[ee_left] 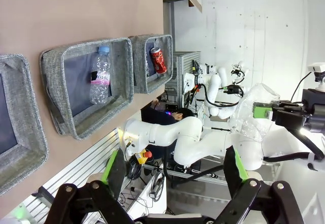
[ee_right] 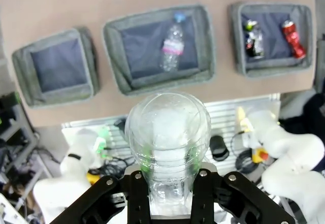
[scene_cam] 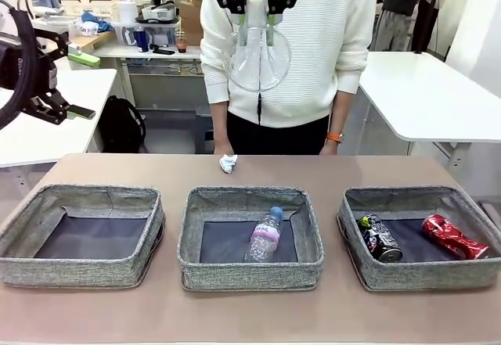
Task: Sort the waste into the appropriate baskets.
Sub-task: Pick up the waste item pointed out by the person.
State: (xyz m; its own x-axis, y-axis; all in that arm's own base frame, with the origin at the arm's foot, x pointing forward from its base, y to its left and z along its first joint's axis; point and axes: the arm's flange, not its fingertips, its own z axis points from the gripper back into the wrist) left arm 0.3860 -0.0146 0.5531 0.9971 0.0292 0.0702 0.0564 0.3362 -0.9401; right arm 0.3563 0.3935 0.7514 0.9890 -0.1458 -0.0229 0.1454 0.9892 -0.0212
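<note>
While hanging high above the surface (scene_cam: 250,318), right pincer (scene_cam: 257,23): clamped on crumpled clear plastic (scene_cam: 257,59)
left pincer (ee_left: 173,165): apart, empty
middle basket (scene_cam: 250,271): clear bottle (scene_cam: 264,237)
right basket (scene_cam: 423,274): dark can (scene_cam: 380,239), red crushed can (scene_cam: 454,237)

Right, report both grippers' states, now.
Left gripper: open, holding nothing.
Right gripper: shut on the crumpled clear plastic, held high above the table.

Robotics lab; white worktables (scene_cam: 427,95); cluttered equipment bench (scene_cam: 149,48) behind.
</note>
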